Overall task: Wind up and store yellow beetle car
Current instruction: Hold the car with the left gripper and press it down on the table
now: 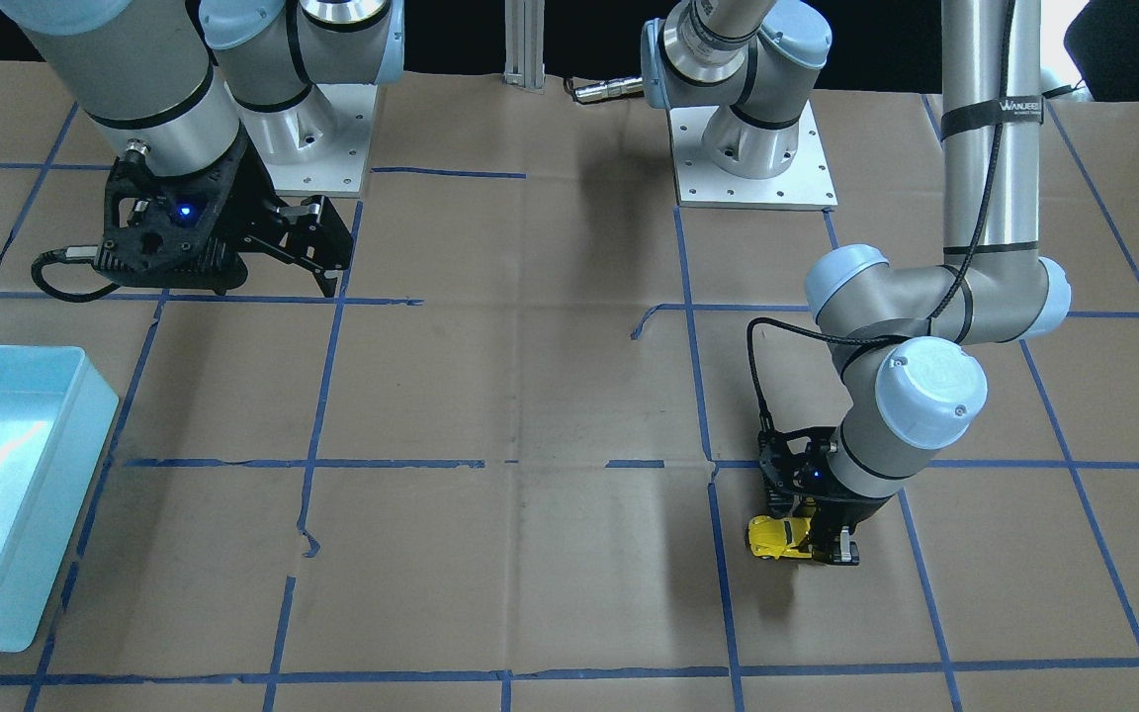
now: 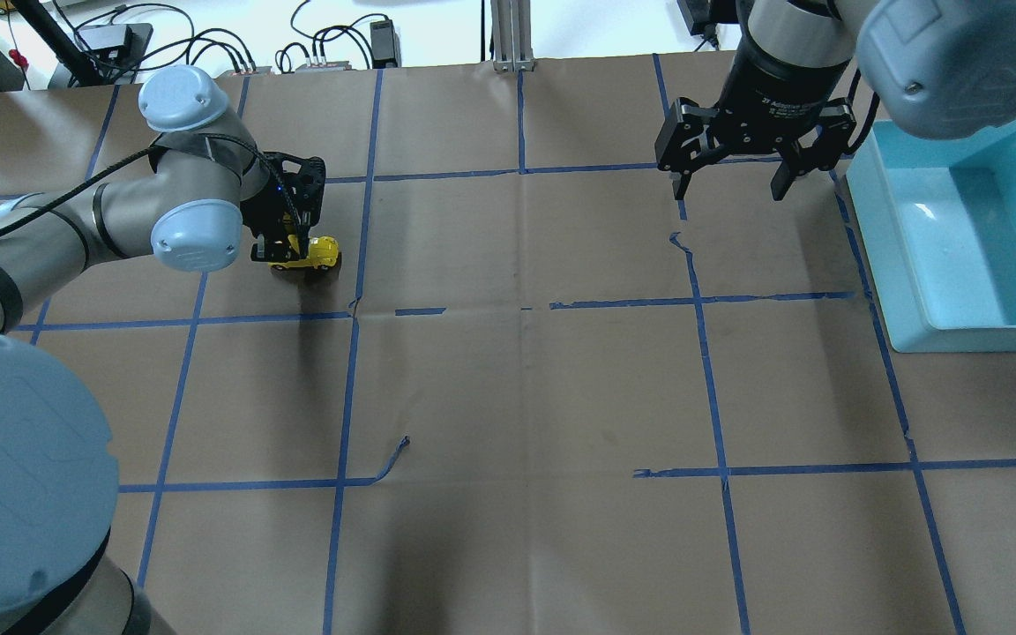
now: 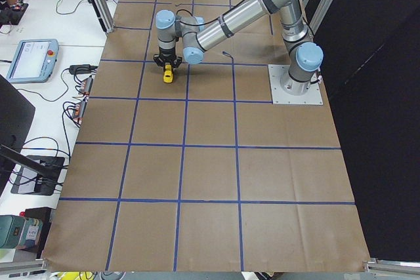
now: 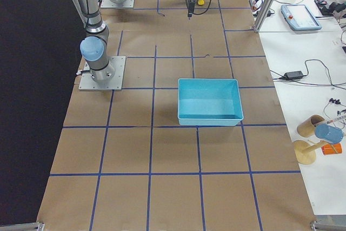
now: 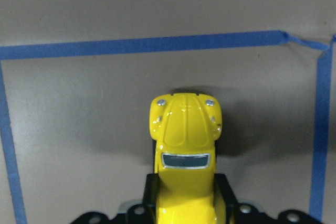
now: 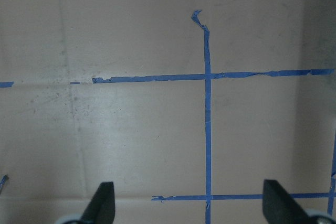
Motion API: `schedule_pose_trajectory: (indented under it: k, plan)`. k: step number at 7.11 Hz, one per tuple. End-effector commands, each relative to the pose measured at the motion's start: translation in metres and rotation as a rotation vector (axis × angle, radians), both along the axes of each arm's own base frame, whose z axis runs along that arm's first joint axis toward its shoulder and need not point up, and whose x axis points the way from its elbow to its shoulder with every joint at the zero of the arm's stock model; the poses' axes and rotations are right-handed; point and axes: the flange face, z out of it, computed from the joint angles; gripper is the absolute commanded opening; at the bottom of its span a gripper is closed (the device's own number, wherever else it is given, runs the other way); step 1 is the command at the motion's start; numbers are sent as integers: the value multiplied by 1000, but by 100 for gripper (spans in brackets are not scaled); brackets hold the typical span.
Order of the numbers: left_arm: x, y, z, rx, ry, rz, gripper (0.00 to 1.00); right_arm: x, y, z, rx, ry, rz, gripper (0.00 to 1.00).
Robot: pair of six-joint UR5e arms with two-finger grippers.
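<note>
Rear half of the yellow beetle car (image 5: 185, 140) is hidden btw the left gripper (image 5: 187, 184) fingers (image 5: 151, 195) in the wrist view. Wheels don't show there, and no view tells whether they touch the brown paper (image 2: 517, 379). In the front-facing view the gripper body covers one end of the car. The light blue bin (image 2: 878, 247) is cut off by the frame edge in the overhead and front views; it shows whole only in the right side view.

Car: glossy bright yellow, rounded hood, two small silver headlights, dark windshield w/ pale trim. Left gripper points down and is clamped on the car's sides, nose sticking out fwd.

Car is inside one tape square on the robot's left, toward the table's far side. A blue tape line (image 5: 142, 45) runs ahead of the nose and another along one side, both apart from it. Right gripper (image 2: 731, 185) hangs w/ fingers spread wide, near the bin and well apart from the car, w/ a broad stretch of paper btw them.
</note>
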Motion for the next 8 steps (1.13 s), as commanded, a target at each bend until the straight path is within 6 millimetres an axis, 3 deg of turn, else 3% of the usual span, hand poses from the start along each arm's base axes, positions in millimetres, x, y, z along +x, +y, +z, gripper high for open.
schedule_pose_trajectory:
  k: [1, 3, 8]
  plan:
    - [0, 0, -1, 3, 0, 0, 0, 0, 0, 0, 1, 0, 1, 100]
    - [7, -1, -6, 19, -73, 3, 0, -1, 0, 0, -1, 0, 0, 100]
    - [9, -1, -6, 20, -72, -10, 0, 0, 0, 0, 0, -1, -3, 100]
